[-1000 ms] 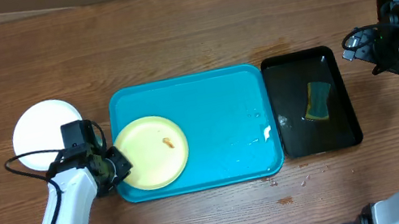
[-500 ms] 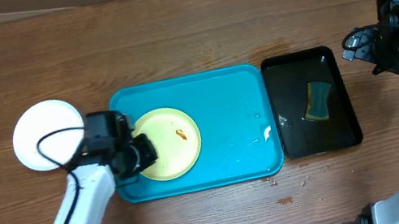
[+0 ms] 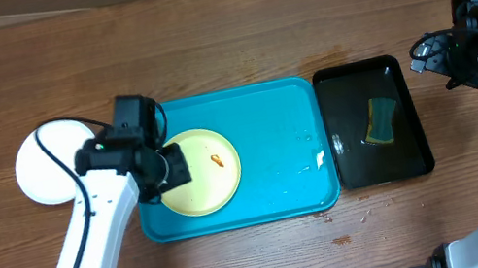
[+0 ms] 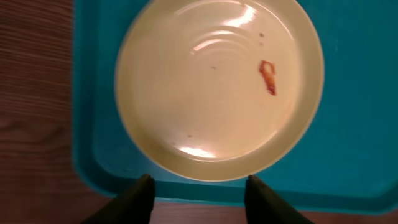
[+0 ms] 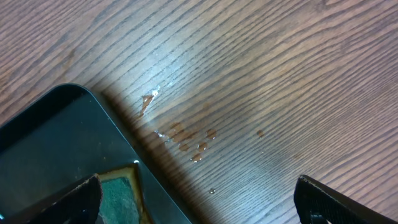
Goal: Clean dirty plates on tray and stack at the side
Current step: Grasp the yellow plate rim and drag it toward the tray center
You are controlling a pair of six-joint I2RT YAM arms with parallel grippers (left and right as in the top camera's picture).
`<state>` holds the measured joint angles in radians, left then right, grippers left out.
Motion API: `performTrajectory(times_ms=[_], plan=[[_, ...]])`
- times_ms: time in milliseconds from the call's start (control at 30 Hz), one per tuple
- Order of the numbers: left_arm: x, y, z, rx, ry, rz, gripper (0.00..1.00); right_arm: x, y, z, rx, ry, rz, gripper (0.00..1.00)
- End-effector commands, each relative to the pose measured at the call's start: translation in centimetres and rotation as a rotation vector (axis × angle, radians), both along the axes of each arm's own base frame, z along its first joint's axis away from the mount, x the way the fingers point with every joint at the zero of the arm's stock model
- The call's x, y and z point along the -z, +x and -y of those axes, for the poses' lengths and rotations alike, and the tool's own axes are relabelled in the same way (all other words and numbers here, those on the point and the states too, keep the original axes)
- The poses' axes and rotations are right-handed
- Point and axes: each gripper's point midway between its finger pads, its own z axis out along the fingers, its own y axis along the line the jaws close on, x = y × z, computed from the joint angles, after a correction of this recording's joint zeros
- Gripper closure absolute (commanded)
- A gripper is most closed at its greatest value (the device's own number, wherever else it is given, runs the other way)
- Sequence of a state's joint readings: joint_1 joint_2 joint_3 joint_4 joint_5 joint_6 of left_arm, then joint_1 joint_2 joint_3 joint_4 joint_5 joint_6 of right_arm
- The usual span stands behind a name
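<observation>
A pale yellow-green plate (image 3: pixel 201 172) with a small orange-brown smear (image 3: pixel 216 162) lies in the left part of the cyan-blue tray (image 3: pixel 264 110). It fills the left wrist view (image 4: pixel 217 93), smear at the upper right (image 4: pixel 268 77). My left gripper (image 3: pixel 170 173) hangs open over the plate's left edge; its fingertips (image 4: pixel 199 193) frame the tray rim and hold nothing. A white plate (image 3: pixel 46 168) lies on the table left of the tray, partly hidden by my left arm. My right gripper (image 3: pixel 432 55) is open and empty over the table right of the black tray; its fingertips show at the bottom of the right wrist view (image 5: pixel 199 199).
A narrow black tray (image 3: pixel 353 163) stands right of the blue tray, holding a green-and-yellow sponge (image 3: pixel 380 121), which also shows in the right wrist view (image 5: pixel 118 196). Water drops (image 5: pixel 196 146) lie on the wood beside the black tray. Small white bits (image 3: pixel 319 157) lie at the blue tray's right edge.
My left arm has swung up and right, from the tray's left rim to over the plate. The plate sits a little further right than a second ago. The right arm has not moved.
</observation>
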<state>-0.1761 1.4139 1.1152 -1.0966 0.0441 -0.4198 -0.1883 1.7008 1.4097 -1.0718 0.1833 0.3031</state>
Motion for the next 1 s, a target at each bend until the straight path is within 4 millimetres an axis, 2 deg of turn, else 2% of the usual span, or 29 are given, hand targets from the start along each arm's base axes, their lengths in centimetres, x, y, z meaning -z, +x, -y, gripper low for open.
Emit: performTrajectory(times_ms=[0,100,200,333,433,533,633,767,900,967], plan=[[-0.1,-0.9,-3.5,-0.046,0.183,-0.031,0.46,-1.2,0.4,0.1,0.007,-0.012,0.037,0.0],[1.8,-2.8,-3.9,-0.042,0.207,-0.102,0.45,-1.2,0.4,0.1,0.007,-0.012,0.037,0.0],[4.2,-3.8,-4.1,-0.076,0.208,-0.125,0.46,-1.2,0.4,0.1,0.007,-0.012,0.037,0.0],[6.4,-3.2,-4.0,-0.123,0.193,-0.078,0.44,-1.2,0.4,0.1,0.007,-0.012,0.037,0.0],[6.9,-1.3,-3.6,-0.148,0.163,0.009,0.43,-1.2,0.4,0.1,0.007,-0.012,0.037,0.0],[6.7,0.9,-2.8,-0.159,0.111,0.101,0.46,-1.2,0.4,0.1,0.007,-0.012,0.037,0.0],[6.6,2.1,-2.5,-0.197,0.085,0.154,0.48,-1.2,0.4,0.1,0.007,-0.012,0.037,0.0],[6.5,2.3,-2.7,-0.194,0.1,0.161,0.45,-1.2,0.4,0.1,0.007,-0.012,0.037,0.0],[6.7,1.1,-4.3,-0.19,0.195,0.125,0.44,-1.2,0.4,0.1,0.007,-0.012,0.037,0.0],[7.3,0.4,-4.5,-0.188,0.205,0.103,0.43,-1.2,0.4,0.1,0.007,-0.012,0.037,0.0]])
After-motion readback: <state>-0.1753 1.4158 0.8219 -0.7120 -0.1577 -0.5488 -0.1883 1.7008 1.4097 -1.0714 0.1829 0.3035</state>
